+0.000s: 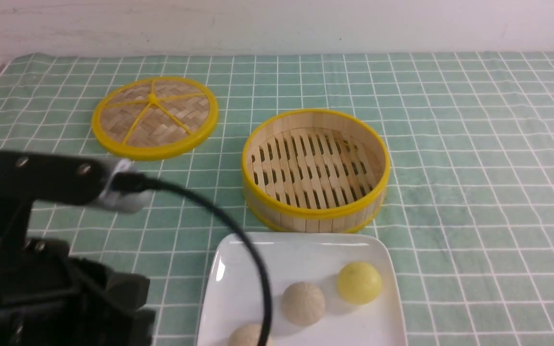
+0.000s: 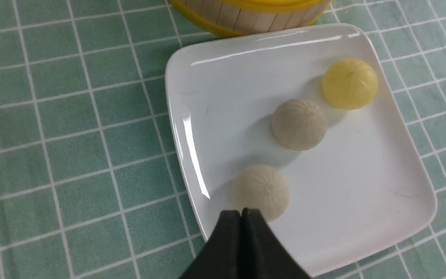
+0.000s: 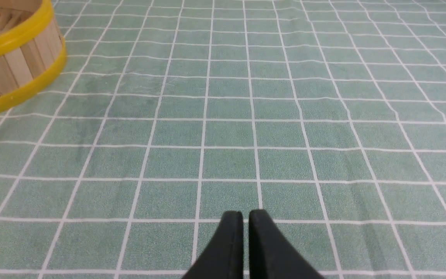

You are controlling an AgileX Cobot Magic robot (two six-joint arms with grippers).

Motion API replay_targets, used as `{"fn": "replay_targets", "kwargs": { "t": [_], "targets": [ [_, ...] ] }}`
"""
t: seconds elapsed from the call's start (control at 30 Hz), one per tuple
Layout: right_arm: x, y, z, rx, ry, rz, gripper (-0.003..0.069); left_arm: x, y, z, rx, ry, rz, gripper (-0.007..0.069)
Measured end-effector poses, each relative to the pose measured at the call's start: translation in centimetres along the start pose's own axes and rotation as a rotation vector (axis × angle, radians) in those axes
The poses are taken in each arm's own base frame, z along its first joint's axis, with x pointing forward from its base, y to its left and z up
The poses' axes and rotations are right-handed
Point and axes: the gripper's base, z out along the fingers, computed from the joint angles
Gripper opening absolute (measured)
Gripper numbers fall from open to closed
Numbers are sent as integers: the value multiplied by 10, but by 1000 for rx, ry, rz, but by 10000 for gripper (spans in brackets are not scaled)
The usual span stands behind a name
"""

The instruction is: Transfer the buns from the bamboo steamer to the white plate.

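Glossy sq plate, 3 round buns, slatted steamer

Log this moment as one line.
buns: all three on white plate | bamboo steamer: empty | left pincer: shut, empty | right pincer: nearly shut, empty

The worktop wears a green cloth gridded with white lines. Beside the glossy white plate, the bamboo steamer is pale wood with yellow rims. On the plate sit two cream buns and one yellow bun.
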Motion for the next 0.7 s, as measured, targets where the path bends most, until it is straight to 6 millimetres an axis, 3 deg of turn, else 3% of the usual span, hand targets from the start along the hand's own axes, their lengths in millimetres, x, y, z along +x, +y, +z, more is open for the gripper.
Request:
{"fn": "replay_targets", "kwargs": {
  "t": [0.1,0.33,0.7],
  "targets": [
    [0,0,0,0,0,-1,54,21,7,4,90,-136,-25,1],
    [0,0,0,1,0,-1,55,24,2,6,314,-450,-58,7],
    [0,0,0,1,0,-1,69,26,2,8,314,-464,-31,13]
  ]
}}
